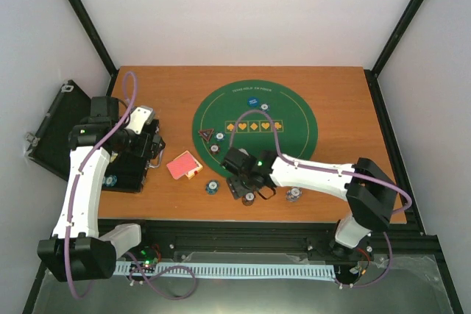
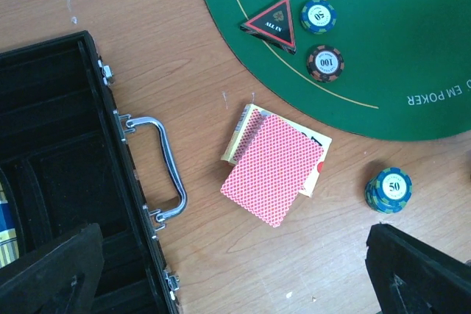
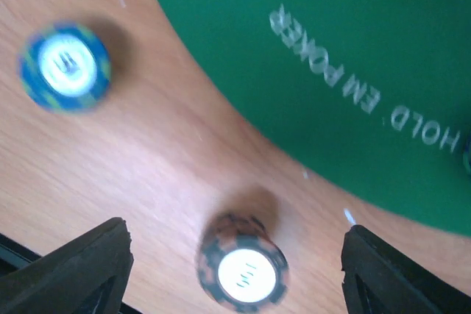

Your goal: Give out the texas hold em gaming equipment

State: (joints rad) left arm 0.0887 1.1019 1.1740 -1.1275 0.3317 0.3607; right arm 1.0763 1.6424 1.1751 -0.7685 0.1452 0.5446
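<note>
Roughly midway: some gear on the mat, deck undealt

Top: the green mat (image 1: 294,86) holds the triangle marker (image 1: 206,135) at its 9 o'clock and the blue button (image 1: 251,100) near 12. The card deck (image 1: 183,165) sits stacked on bare wood off the mat's 8 o'clock. The black case (image 1: 55,130) lid hangs past the table's left edge.

Left wrist: left gripper (image 2: 235,284) is spread wide and empty over the case edge. Open wood around the deck.

Right wrist: right gripper (image 3: 235,255) is wide, straddling a brown chip stack (image 3: 243,273) with no contact. Blue chip (image 3: 66,66) at 10 o'clock. The near table edge is close, so little slack behind.
</note>
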